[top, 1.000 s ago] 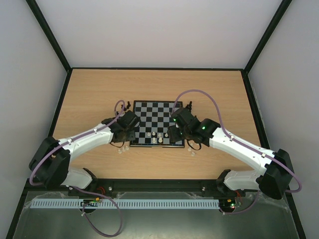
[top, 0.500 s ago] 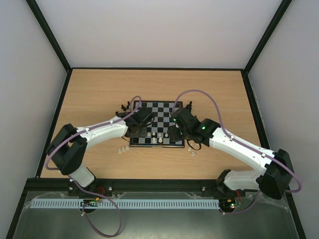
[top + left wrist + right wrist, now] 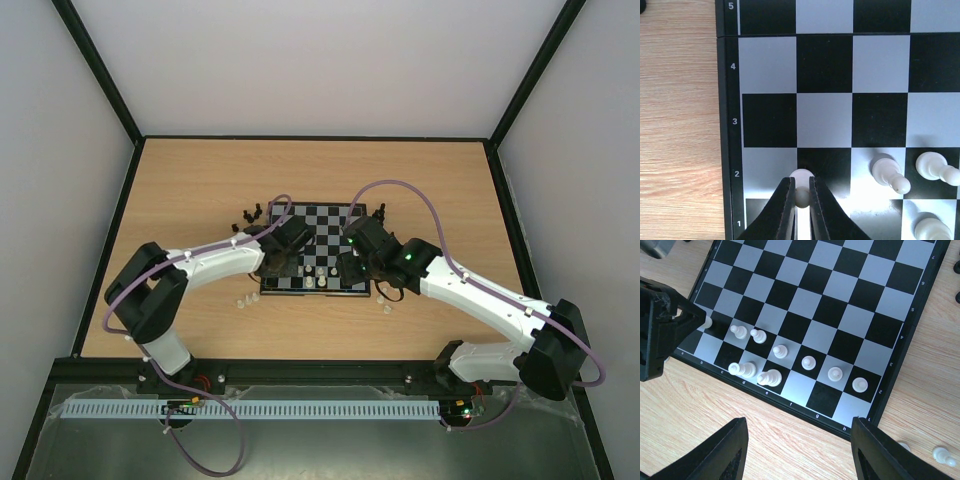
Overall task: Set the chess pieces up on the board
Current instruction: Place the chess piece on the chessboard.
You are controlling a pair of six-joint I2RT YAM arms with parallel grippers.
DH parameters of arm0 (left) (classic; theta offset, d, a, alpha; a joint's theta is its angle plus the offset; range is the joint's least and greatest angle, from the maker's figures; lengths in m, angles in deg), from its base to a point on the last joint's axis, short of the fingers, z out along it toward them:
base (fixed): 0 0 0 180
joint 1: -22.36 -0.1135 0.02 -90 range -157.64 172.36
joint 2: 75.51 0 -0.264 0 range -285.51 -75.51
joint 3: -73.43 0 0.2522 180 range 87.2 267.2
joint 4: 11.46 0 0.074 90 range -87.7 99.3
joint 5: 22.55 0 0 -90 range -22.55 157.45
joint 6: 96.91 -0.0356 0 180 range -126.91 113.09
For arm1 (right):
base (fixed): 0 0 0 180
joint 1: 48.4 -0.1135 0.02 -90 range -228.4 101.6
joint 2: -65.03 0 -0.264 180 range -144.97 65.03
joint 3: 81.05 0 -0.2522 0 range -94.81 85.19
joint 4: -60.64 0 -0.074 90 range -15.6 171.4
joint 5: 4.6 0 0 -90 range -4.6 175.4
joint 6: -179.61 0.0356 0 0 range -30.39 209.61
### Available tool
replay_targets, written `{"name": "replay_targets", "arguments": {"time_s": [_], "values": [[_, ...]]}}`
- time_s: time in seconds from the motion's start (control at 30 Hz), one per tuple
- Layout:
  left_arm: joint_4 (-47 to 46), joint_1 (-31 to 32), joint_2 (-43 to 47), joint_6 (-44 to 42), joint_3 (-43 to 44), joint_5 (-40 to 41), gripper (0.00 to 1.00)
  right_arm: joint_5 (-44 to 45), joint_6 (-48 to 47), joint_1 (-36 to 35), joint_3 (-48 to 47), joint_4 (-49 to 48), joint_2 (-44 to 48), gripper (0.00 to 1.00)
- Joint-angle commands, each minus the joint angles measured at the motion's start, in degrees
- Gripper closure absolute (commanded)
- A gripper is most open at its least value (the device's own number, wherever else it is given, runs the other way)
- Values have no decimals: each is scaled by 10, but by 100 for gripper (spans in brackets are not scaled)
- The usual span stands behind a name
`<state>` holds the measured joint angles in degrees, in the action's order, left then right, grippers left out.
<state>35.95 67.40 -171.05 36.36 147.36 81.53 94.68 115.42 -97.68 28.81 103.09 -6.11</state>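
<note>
The board (image 3: 318,218) lies mid-table with black and pale-grey checks. My left gripper (image 3: 801,187) is shut on a whitish pawn (image 3: 801,196) standing low over the board's second row near its left rim (image 3: 726,125). From above, the left gripper (image 3: 278,262) is at the near-left corner. Several white pawns (image 3: 809,362) line that same row, with two taller white pieces (image 3: 769,376) in front of them. My right gripper (image 3: 800,450) hangs open over the table just off the board's near edge, with nothing between its fingers.
Black pieces stand off the far-left corner (image 3: 252,213) and far-right corner (image 3: 380,211). Loose white pieces lie on the wood to the near left (image 3: 245,300) and near right (image 3: 944,456) of the board. Black-framed walls enclose the table.
My left arm has swung right from beside the board onto its near-left corner, carrying the pawn. The right arm has not moved.
</note>
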Motion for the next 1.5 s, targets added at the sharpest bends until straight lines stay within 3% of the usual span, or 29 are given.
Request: {"name": "replay_targets", "arguments": {"time_s": [0.0, 0.7, 1.03, 1.47], "values": [[1, 4, -12, -7, 15, -1, 96, 5, -4, -5, 3, 14, -3, 43], [-2, 13, -33, -6, 25, -4, 96, 4, -4, -5, 5, 13, -1, 43], [-3, 13, -31, -5, 28, -6, 83, 4, -3, -4, 6, 12, -1, 42], [3, 14, -20, -3, 24, 0, 80, 3, -3, -4, 6, 11, -3, 42]]}}
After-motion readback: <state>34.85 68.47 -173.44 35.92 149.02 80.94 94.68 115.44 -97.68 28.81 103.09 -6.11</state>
